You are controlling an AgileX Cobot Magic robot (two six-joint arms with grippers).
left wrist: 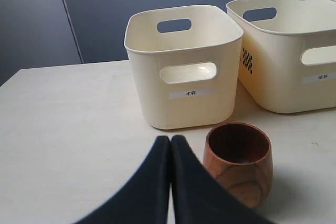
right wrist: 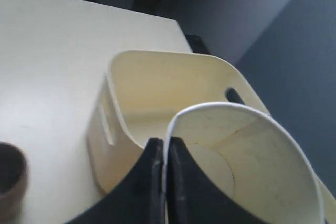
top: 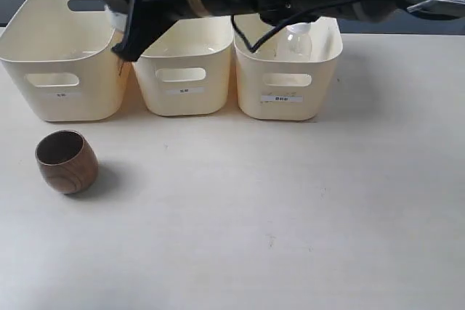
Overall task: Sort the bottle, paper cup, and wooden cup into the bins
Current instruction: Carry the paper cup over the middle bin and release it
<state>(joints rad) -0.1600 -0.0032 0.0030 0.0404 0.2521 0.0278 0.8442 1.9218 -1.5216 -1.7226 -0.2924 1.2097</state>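
Paper cup (right wrist: 247,156) is pinched at its rim by the right end effector (right wrist: 164,150), fingers closed on the cup wall, held above the bins. Left bin (top: 65,70) serves as landmark: the middle bin (top: 185,78) stands just beside it, the right bin (top: 287,81) beyond that, holding the bottle (top: 296,40). Wooden cup (top: 65,161) stands upright on the counter (top: 290,215) in front of the left bin. Left end effector (left wrist: 170,145) is fully closed, gripping nothing, near the wooden cup.
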